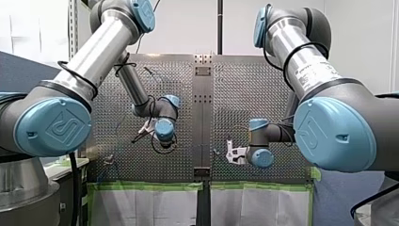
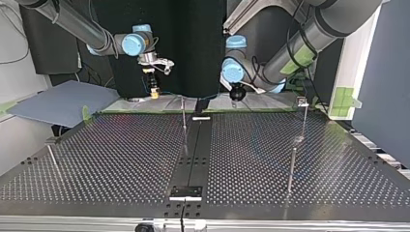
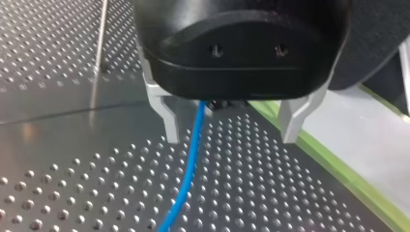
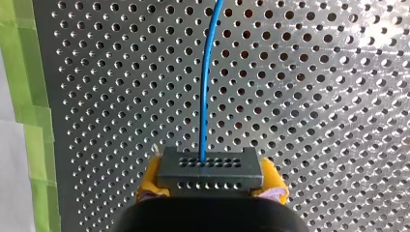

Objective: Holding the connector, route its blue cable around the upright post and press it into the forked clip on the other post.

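Squarely, my right gripper (image 4: 209,180) pinches the blocky grey connector (image 4: 209,169) with yellow pads (image 4: 147,182); my left gripper (image 3: 231,137) gapes, metal-fingered.

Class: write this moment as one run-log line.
right hand: shut on connector | left hand: open, blue cable between fingers

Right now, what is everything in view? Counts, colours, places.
connector: one, dark grey, held by my right hand.
blue cable: one, blue, leaving the connector over the table.
posts: four, thin metal, upright on the table.
table: one, grey perforated metal.
green tape: strips, green, along the table's edge.
sheet: one, blue-grey, beside the table at the top view's left.
my right hand: one, yellow pads, shut on the connector.
my left hand: one, black, metal fingers open, blue cable between them.
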Action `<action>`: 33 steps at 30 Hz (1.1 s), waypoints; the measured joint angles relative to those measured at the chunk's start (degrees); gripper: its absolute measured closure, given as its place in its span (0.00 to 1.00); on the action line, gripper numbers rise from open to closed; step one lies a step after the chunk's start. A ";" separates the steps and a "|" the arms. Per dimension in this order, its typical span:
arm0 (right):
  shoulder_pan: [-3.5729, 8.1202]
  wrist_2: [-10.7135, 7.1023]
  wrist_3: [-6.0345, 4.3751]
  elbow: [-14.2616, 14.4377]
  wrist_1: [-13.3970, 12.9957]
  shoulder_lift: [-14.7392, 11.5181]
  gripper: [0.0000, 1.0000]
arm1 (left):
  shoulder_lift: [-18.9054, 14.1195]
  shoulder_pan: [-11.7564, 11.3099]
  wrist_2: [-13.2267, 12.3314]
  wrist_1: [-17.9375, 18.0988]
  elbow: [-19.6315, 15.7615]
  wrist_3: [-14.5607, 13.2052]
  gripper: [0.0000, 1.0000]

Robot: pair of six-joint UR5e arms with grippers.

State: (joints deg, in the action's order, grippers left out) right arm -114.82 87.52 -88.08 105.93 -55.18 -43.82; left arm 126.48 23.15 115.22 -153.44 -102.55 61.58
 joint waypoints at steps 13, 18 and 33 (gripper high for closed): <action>0.02 -0.06 -0.01 -0.03 -0.03 0.00 0.99 | 0.02 1.25 -5.97 1.16 -0.01 5.95 0.00; 0.00 -0.06 -0.01 -0.04 -0.04 0.00 0.99 | 0.04 1.65 -8.60 2.04 -0.01 8.57 0.00; -0.01 0.02 0.15 -0.05 0.04 -0.01 0.99 | 1.94 3.73 -12.00 5.52 -0.03 15.50 0.00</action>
State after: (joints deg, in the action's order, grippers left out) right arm -114.83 87.55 -87.93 105.88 -55.14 -43.83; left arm 128.42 26.88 103.22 -147.92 -102.57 77.07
